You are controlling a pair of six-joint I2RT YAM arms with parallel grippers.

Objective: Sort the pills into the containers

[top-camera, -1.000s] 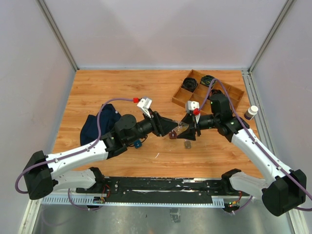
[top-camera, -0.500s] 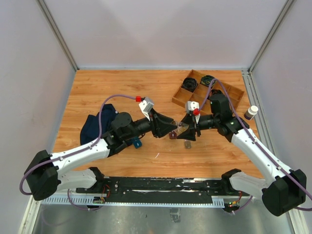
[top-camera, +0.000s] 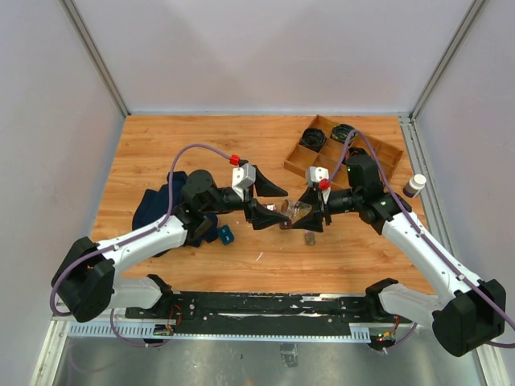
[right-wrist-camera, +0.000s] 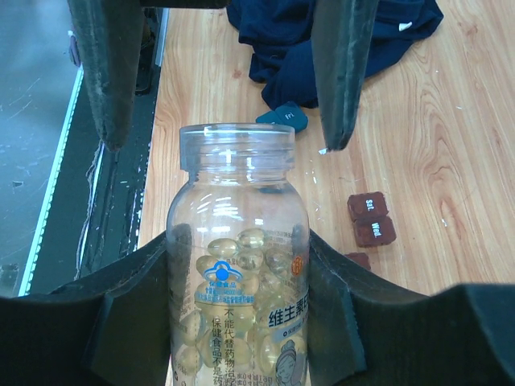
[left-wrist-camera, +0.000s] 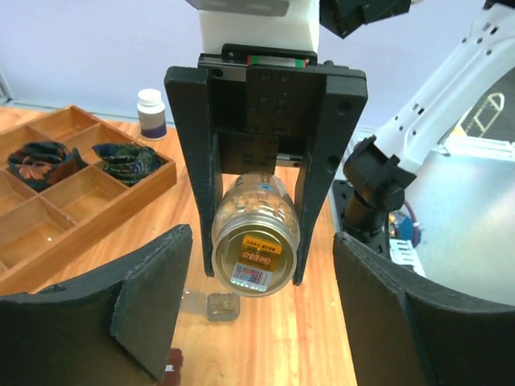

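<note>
While my right pincer is clamped round the body of the clear pill bottle, holding it off the table with its capped mouth pointing at my other arm, my left pincer stands wide open and empty, one finger on each side of that mouth and touching nothing. The yellow capsules sit partway up inside. The two little brown containers lie touching each other on the wood, off to one side of the bottle rather than under its mouth, and the teal container lies beyond them near the dark cloth. I judge spilling to be the main danger: if I tip the bottle here once the cap is off, capsules would roll across the table, since the boxes are tiny and look shut. A careless left finger could also knock the rim and twist the bottle in my grip.
</note>
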